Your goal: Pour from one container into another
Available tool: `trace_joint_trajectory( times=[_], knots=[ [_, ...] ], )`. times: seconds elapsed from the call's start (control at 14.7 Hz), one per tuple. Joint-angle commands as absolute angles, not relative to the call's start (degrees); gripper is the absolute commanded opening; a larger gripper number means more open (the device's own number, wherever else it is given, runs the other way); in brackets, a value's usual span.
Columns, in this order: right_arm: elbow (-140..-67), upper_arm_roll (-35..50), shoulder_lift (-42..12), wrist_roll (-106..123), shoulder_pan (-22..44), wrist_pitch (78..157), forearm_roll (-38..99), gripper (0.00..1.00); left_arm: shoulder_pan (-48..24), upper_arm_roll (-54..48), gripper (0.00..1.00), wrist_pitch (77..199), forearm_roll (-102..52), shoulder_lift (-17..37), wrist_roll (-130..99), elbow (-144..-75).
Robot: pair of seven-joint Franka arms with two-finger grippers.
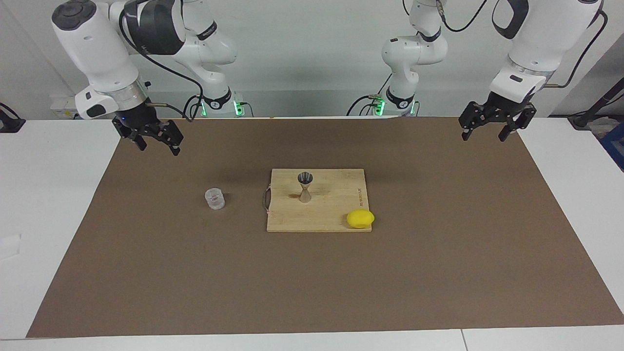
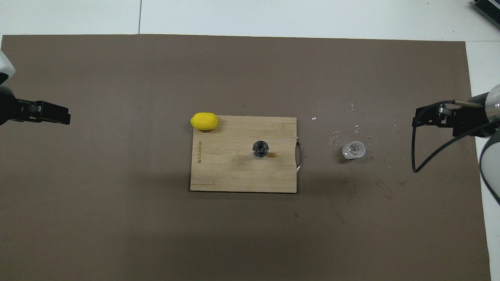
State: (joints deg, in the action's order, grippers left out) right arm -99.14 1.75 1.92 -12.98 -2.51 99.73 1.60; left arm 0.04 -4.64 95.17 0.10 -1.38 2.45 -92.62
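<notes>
A lemon (image 1: 360, 219) sits on the cutting board (image 1: 331, 214) with the upright jigger (image 1: 305, 186). The glass cup (image 1: 214, 199) stands beside the board, toward the right pincer (image 1: 156, 145). Both it and the left pincer (image 1: 484, 132) hang apart, empty.

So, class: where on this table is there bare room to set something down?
Bare mat runs from the cutting board to the edge farthest from the robots, and from the lemon to the left arm's end. Busiest: jigger on the board, glass cup beside.
</notes>
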Motion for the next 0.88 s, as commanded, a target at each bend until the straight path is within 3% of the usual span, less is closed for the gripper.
trace_joint_trajectory(
  times=[0.0,0.81],
  knots=[
    [-96.0,1.8,0.3,-11.8,-3.0,97.3,0.3,1.0,-0.9,-4.0,1.0,96.0,-0.4,-2.2,2.2,-93.4],
    [-94.6,1.6,1.1,-5.6,-3.7,91.2,-0.3,1.0,-1.8,-4.3,1.0,96.2,-0.4,-2.3,1.1,-93.4]
  ],
)
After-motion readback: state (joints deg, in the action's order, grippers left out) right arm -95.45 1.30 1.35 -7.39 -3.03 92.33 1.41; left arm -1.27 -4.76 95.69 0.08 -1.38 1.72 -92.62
